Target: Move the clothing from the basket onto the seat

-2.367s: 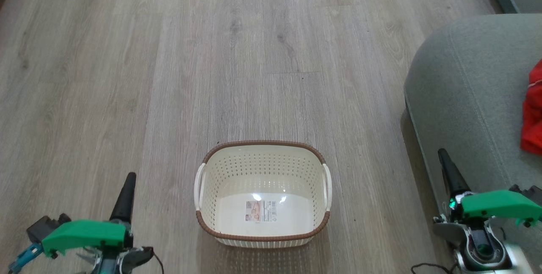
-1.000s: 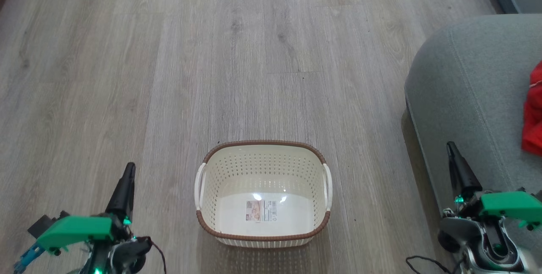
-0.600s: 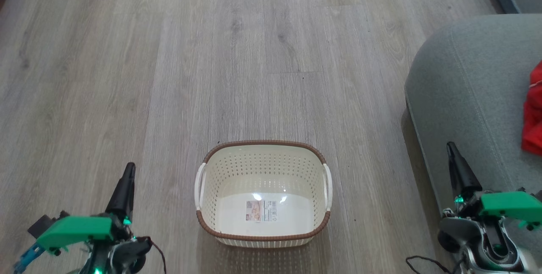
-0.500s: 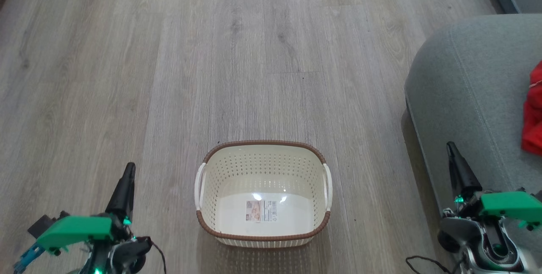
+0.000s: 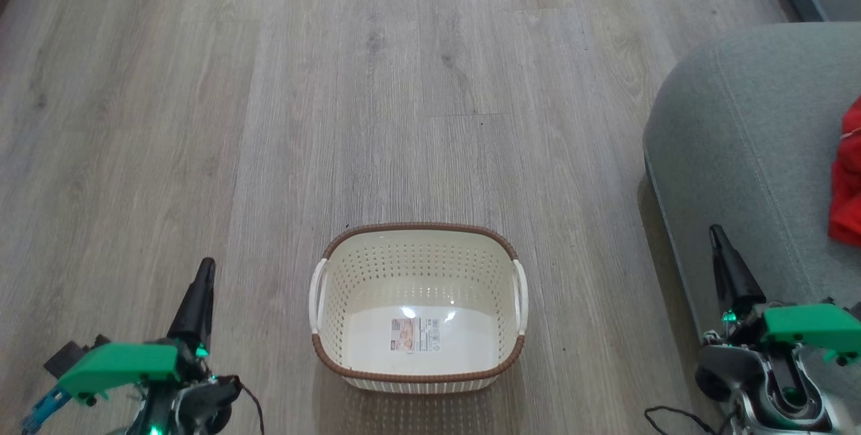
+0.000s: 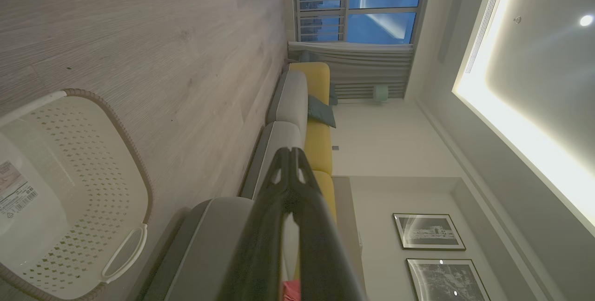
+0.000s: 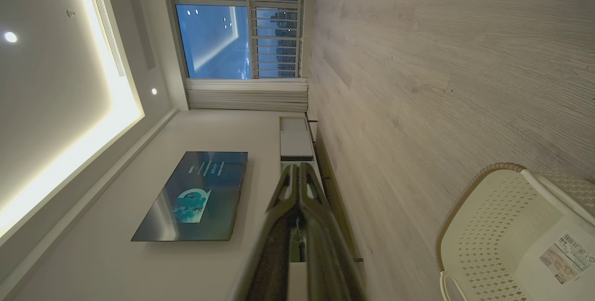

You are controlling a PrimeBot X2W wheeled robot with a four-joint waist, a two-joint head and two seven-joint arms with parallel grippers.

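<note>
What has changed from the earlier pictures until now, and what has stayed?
Between the first picture and one second ago, the left gripper went slightly up the head view, and the right gripper slightly up and right. Both stayed shut and empty. The empty basket and the clothing on the seat did not move.

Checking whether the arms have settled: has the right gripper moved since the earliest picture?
Yes, slightly. The right gripper shifted right and up the head view, away from the basket, which kept its place. It is shut and holds nothing.
</note>
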